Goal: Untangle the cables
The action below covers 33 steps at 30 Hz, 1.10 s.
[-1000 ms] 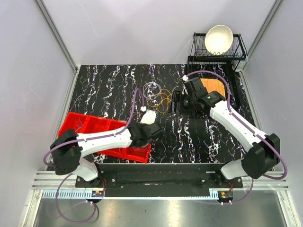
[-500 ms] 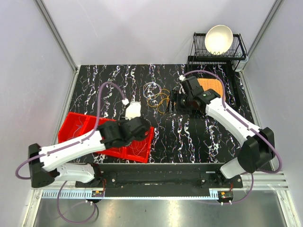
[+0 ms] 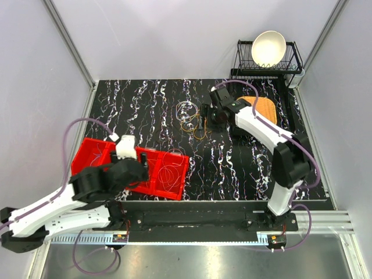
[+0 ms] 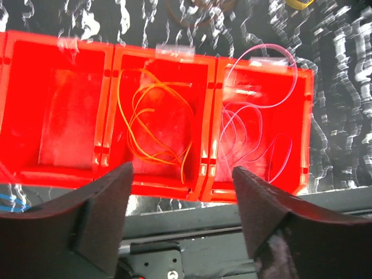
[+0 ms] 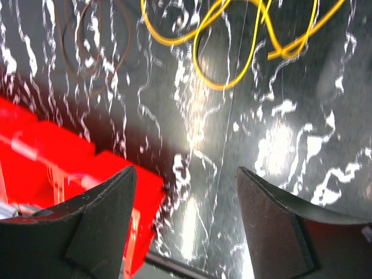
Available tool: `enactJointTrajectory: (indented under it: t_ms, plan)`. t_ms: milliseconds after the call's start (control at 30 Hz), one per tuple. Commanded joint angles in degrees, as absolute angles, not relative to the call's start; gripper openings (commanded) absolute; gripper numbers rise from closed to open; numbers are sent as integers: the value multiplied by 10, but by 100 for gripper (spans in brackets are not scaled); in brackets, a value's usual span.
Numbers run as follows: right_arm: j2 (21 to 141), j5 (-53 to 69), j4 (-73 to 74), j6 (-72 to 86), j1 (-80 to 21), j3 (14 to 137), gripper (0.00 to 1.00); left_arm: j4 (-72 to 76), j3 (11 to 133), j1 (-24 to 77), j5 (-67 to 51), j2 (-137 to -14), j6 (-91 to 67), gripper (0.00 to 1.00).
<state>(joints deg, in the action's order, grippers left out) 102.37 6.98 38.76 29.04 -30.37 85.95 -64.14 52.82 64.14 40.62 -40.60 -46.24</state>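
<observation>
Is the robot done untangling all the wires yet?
Not yet. Done: one orange cable lies in the middle compartment of the red bin, and a pale pink cable in its right one. In hand: nothing. The left gripper hangs open over the bin. The right gripper is open too. Left to do: the tangle of yellow, orange and white loops beside it on the table.

White arm shells (image 3: 256,121), black joints (image 3: 289,163), purple hoses (image 3: 64,142) — dark fingers (image 4: 97,216)
</observation>
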Motion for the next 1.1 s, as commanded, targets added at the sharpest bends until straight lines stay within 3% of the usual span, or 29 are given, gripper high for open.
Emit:
enactJointTrajectory:
  t_ms: [0,167,533,667,767,833,900,933,967,1067]
  plan:
    - [1091,44,370,306,-288,933,75,-611,527,643,436,-332,-414,80]
    - [1140,22,381,296,-261,978,75,-588,507,643,441,-293,-402,84]
    - [1233,-35,422,192,-250,1041,75,-587,509,643,438,-338,-398,85]
    - [1262,-62,429,177,-250,1056,70,-587,509,643,438,-337,-398,85]
    - [1276,-61,431,175,-250,1066,60,-587,508,643,438,-330,-398,85]
    - [1280,-61,432,176,-250,1072,46,-587,507,643,439,-325,-399,85]
    - [1276,-55,431,173,-250,1079,28,-587,507,643,440,-323,-399,85]
    - [1274,-53,432,174,-250,1082,7,-586,507,643,440,-323,-399,85]
    - [1269,-47,432,175,-250,1086,0,-587,506,643,440,-324,-399,85]
    - [1236,-14,432,178,-250,1092,0,-587,506,643,440,-328,-399,85]
